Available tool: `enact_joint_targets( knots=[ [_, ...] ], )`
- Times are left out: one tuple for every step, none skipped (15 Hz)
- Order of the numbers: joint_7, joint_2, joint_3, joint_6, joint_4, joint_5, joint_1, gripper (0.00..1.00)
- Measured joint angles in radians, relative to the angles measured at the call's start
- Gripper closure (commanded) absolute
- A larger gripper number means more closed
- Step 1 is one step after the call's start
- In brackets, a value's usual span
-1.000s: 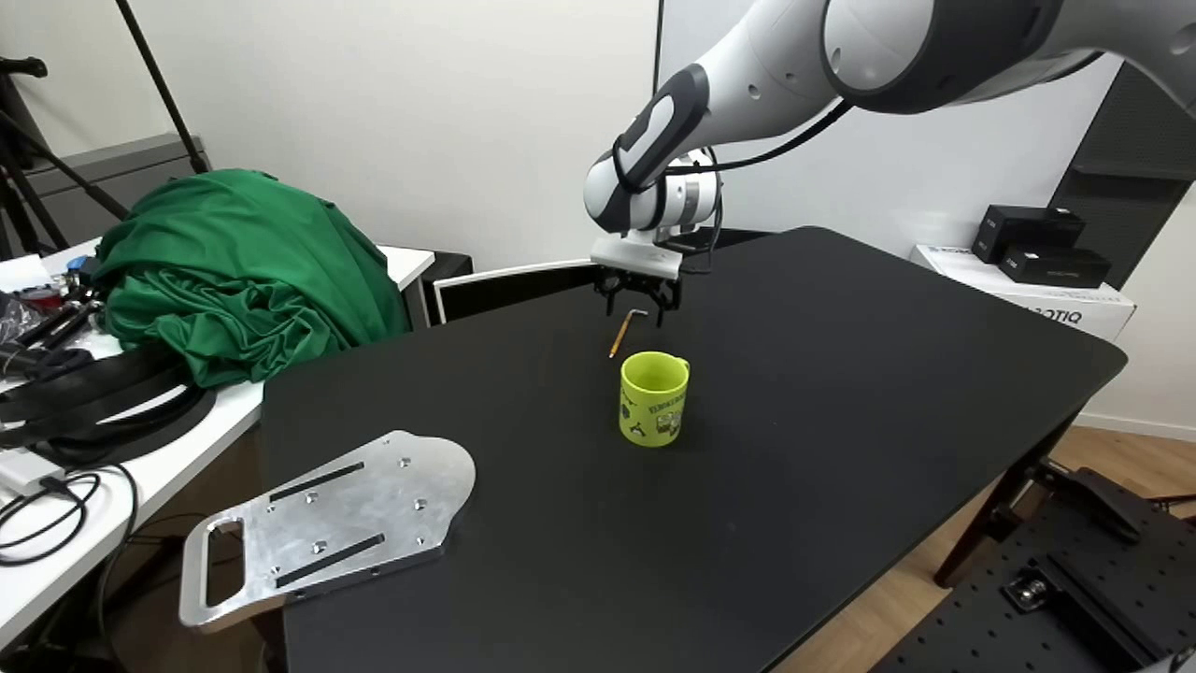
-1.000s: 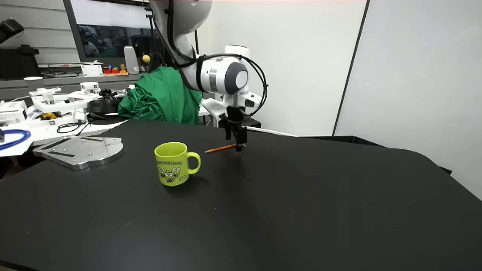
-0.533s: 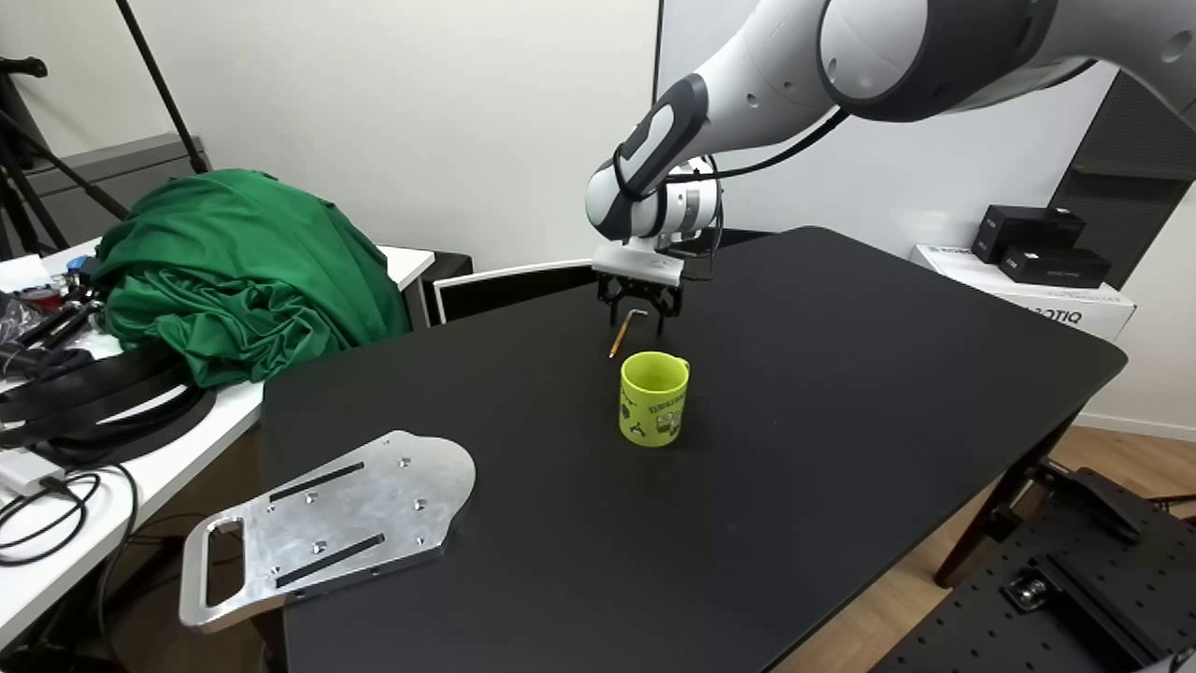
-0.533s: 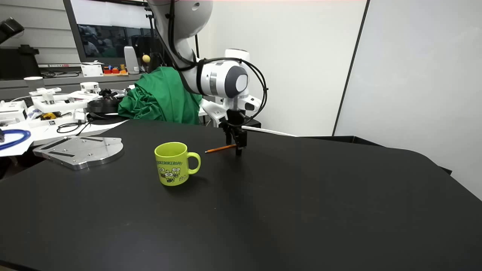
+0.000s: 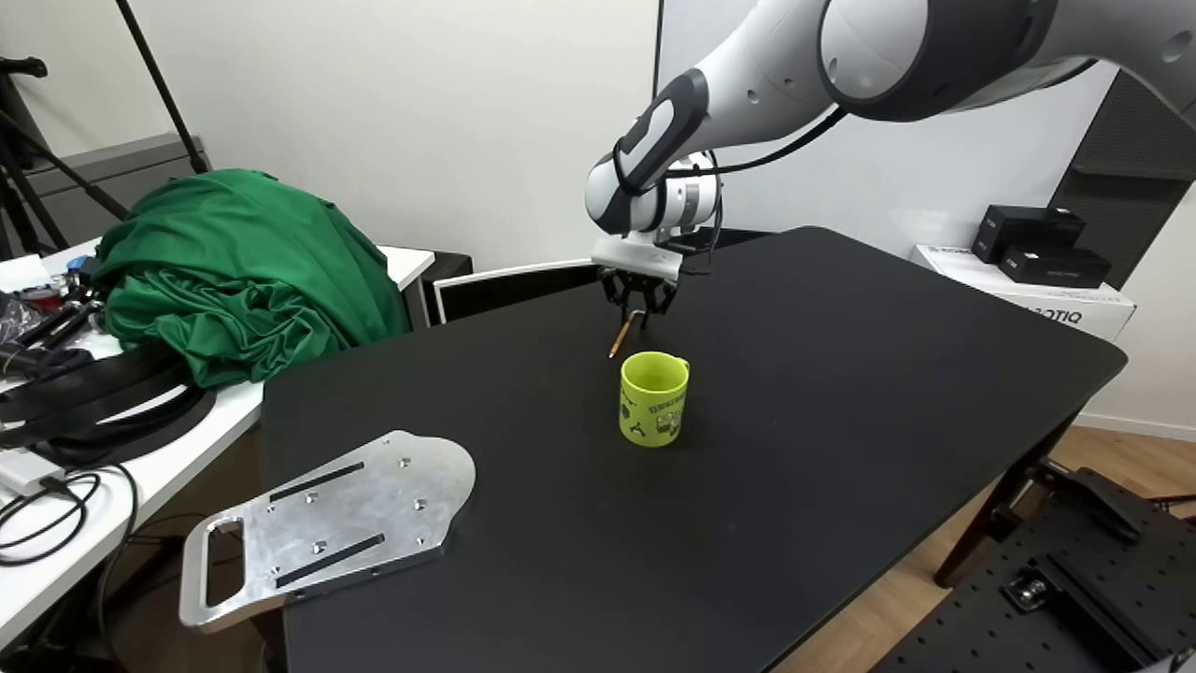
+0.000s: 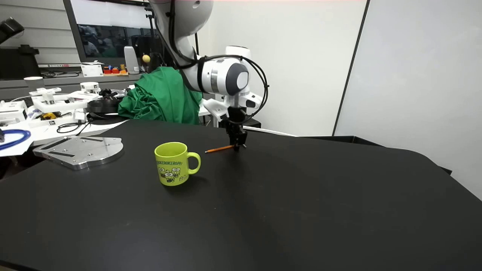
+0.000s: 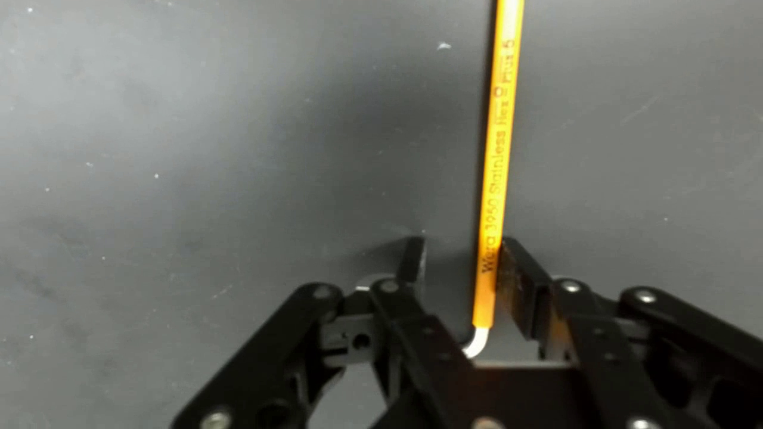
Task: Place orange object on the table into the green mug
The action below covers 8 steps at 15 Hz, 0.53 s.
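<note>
The orange object, a thin hex key with lettering and a bent silver end, lies on the black table. In the wrist view my gripper straddles it near the bent end. The right-hand finger is against or very close to the key, while a gap separates it from the left-hand finger; the jaws are partly closed but still open. The lime-green mug stands upright in both exterior views, a short way from the key's straight end, its mouth facing up.
A flat metal plate lies at the table's edge. Beyond it, a side table carries a dark-green cloth heap and cables. White boxes stand past the far side. A wall rises behind the arm.
My gripper has dipped toward the table around the key, then risen slightly, and its fingers have drawn closer together. Mug and key have not visibly moved.
</note>
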State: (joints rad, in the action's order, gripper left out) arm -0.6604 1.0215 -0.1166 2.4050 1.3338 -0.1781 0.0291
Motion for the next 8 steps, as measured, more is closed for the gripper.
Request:
enact_joint_targets(
  knots=[
    [0.0, 0.0, 0.0, 0.0, -0.001, 0.0, 0.0, 0.98],
    [0.0, 0.0, 0.0, 0.0, -0.003, 0.0, 0.0, 1.0],
    [0.0, -0.001, 0.0, 0.0, -0.004, 0.0, 0.0, 1.0],
    [0.0, -0.001, -0.001, -0.002, -0.004, 0.0, 0.0, 0.98],
    [-0.001, -0.001, -0.002, -0.004, -0.004, 0.001, -0.001, 0.98],
    [-0.003, -0.001, -0.006, -0.007, -0.005, 0.001, -0.004, 0.98],
    [-0.004, -0.001, -0.01, -0.015, -0.006, 0.002, -0.007, 0.98],
    [-0.005, -0.001, -0.014, -0.027, -0.009, 0.003, -0.01, 0.98]
  ],
)
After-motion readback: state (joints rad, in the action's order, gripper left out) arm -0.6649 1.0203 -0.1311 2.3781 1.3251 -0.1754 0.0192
